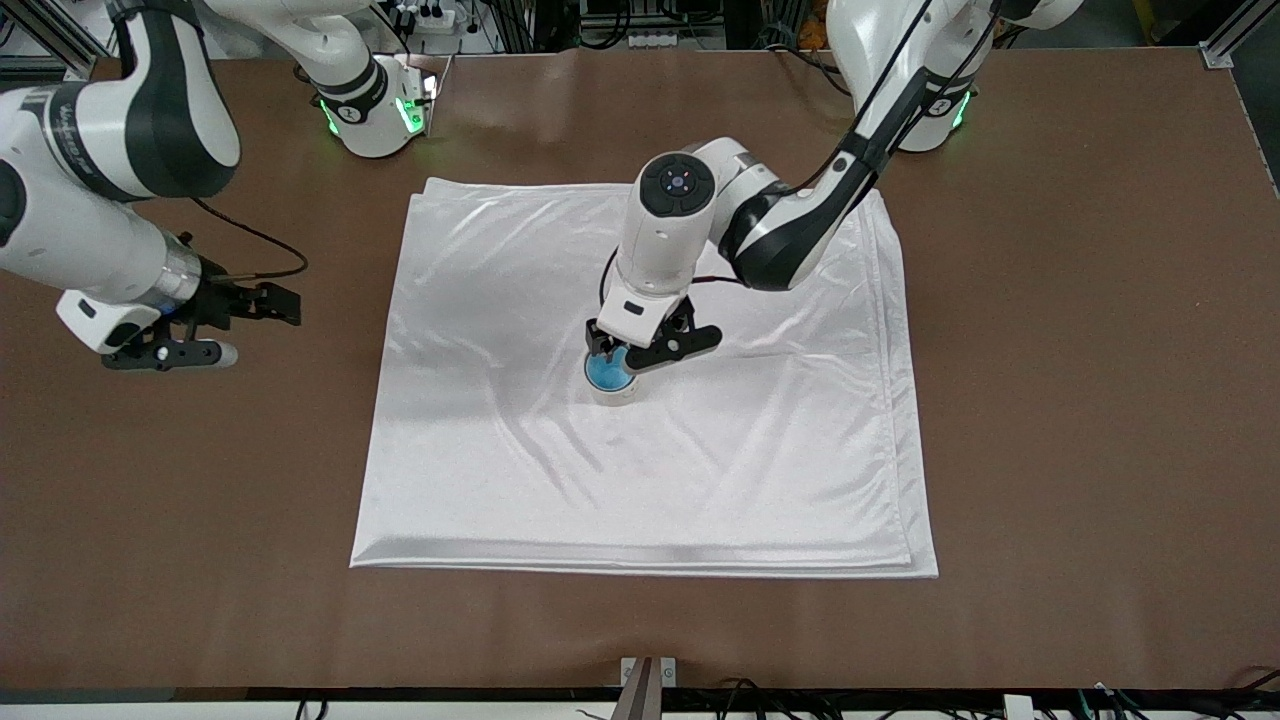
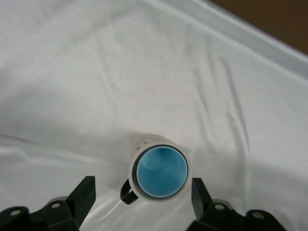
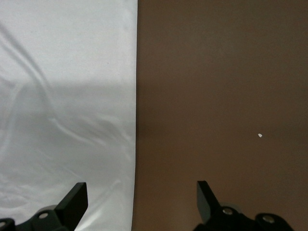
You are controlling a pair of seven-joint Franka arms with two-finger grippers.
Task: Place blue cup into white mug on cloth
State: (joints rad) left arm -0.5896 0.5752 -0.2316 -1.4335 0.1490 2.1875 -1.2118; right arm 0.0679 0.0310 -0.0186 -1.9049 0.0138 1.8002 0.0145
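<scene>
The blue cup (image 1: 607,373) sits inside the white mug (image 1: 617,398), which stands upright near the middle of the cloth (image 1: 650,470). In the left wrist view the blue cup (image 2: 162,172) fills the mug (image 2: 146,144), and the mug's dark handle (image 2: 127,195) sticks out to one side. My left gripper (image 1: 623,356) is open above the mug. Its fingers (image 2: 86,190) are well above the mug (image 2: 143,187) without touching it. My right gripper (image 1: 283,305) is open and empty over the bare table, beside the cloth's edge at the right arm's end (image 3: 140,188).
The cloth (image 3: 62,96) is folded in layers and has soft wrinkles around the mug. The brown table (image 1: 1080,400) surrounds it on all sides. A small white speck (image 3: 260,135) lies on the table near my right gripper.
</scene>
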